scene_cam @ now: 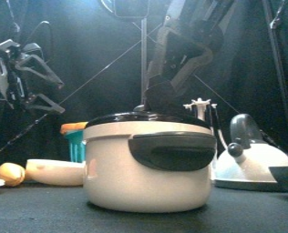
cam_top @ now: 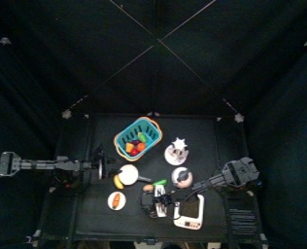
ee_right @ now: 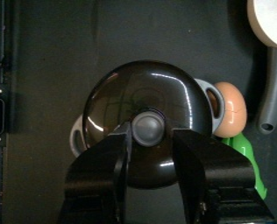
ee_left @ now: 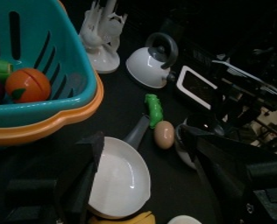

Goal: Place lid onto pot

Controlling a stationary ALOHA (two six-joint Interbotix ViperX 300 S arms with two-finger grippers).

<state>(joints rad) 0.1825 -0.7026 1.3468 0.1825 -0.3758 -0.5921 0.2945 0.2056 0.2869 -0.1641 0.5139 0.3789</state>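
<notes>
A black domed lid [ee_right: 135, 96] rests on the cream pot [scene_cam: 116, 173], which stands large at the table's front and has a black side handle. The pot's two side handles show under the lid in the right wrist view. My right gripper [ee_right: 152, 129] comes down on it at a slant, jaws closed on the lid's round knob [ee_right: 149, 122]. To the left, my left gripper [scene_cam: 17, 71] hangs raised and open, holding nothing.
A peach egg [ee_right: 230, 105] and a green vegetable [ee_right: 244, 153] lie right beside the pot. A white pan [ee_left: 120, 175], a white kettle [ee_left: 151, 66], a white rack [ee_left: 102, 35] and a teal basket [ee_left: 41, 87] of fruit lie further back.
</notes>
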